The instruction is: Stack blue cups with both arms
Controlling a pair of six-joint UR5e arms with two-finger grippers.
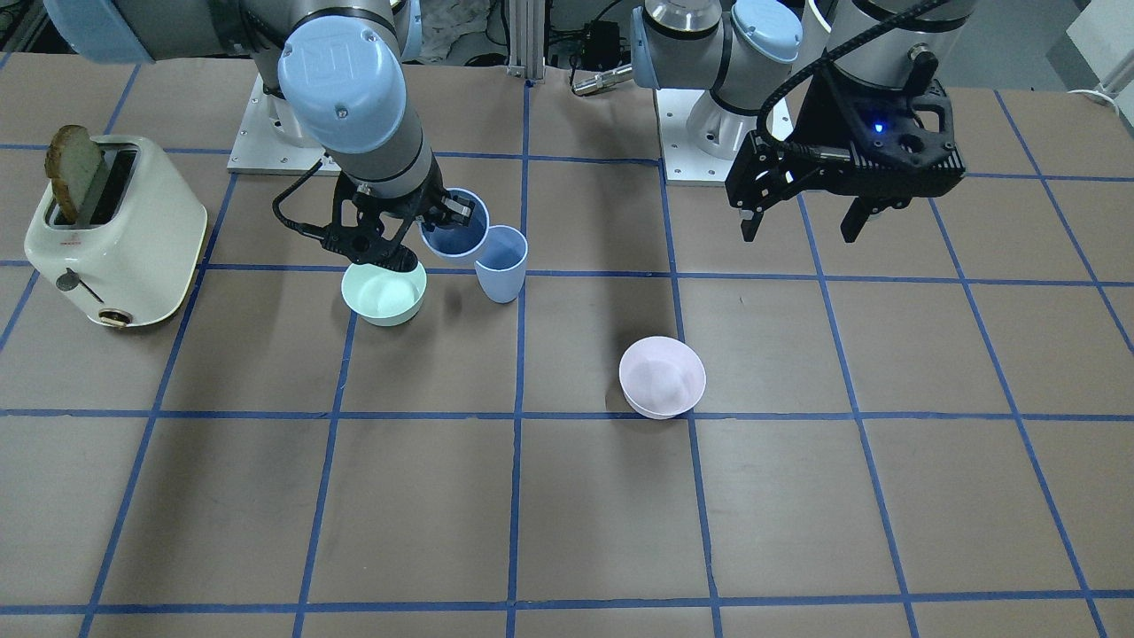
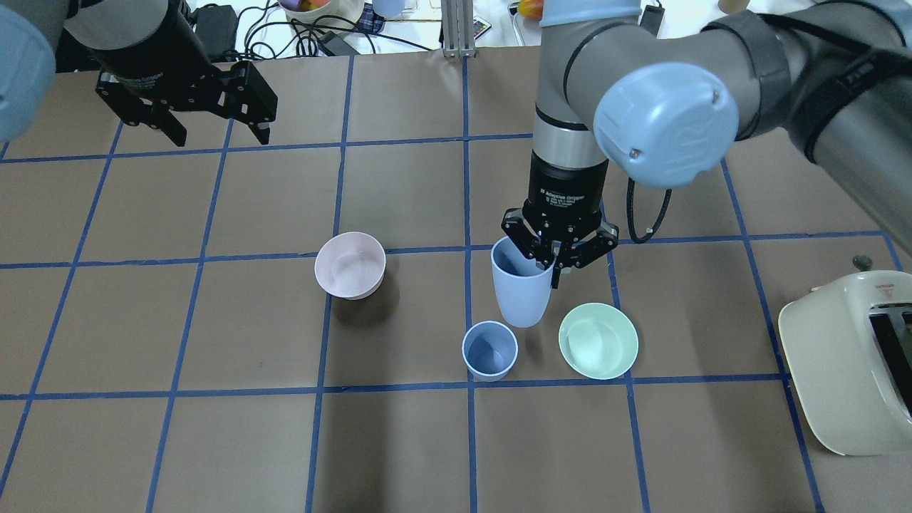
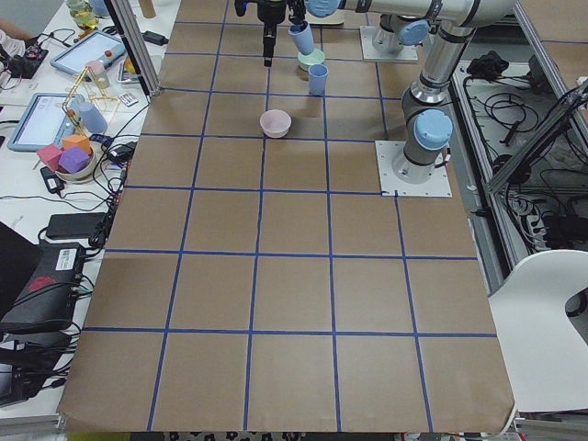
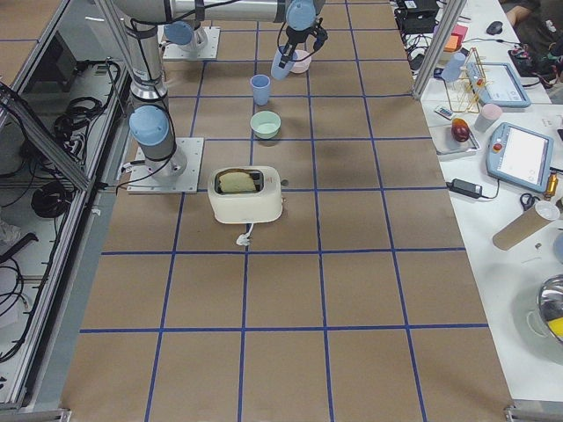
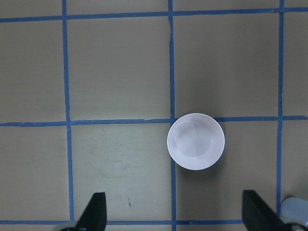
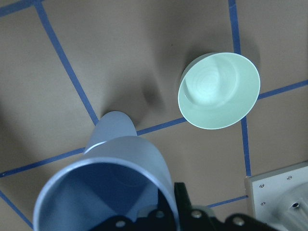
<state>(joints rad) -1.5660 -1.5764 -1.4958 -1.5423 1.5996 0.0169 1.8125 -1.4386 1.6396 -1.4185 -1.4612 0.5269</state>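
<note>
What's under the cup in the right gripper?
Mostly bare table; the second cup stands beside that spot, not beneath. The held cup hides the patch directly under it.

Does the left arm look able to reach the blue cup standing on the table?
Probably yes, though tightly. The left gripper is open and the standing cup is uncovered; the right gripper holds the other cup close beside it.

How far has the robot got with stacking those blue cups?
Halfway. Done: the right gripper is shut on the rim of the first blue cup, holding it off the table. In hand: that cup hangs tilted beside the second blue cup, which stands next to the mint bowl. Left: lowering one into the other. The left gripper hangs open, empty.
</note>
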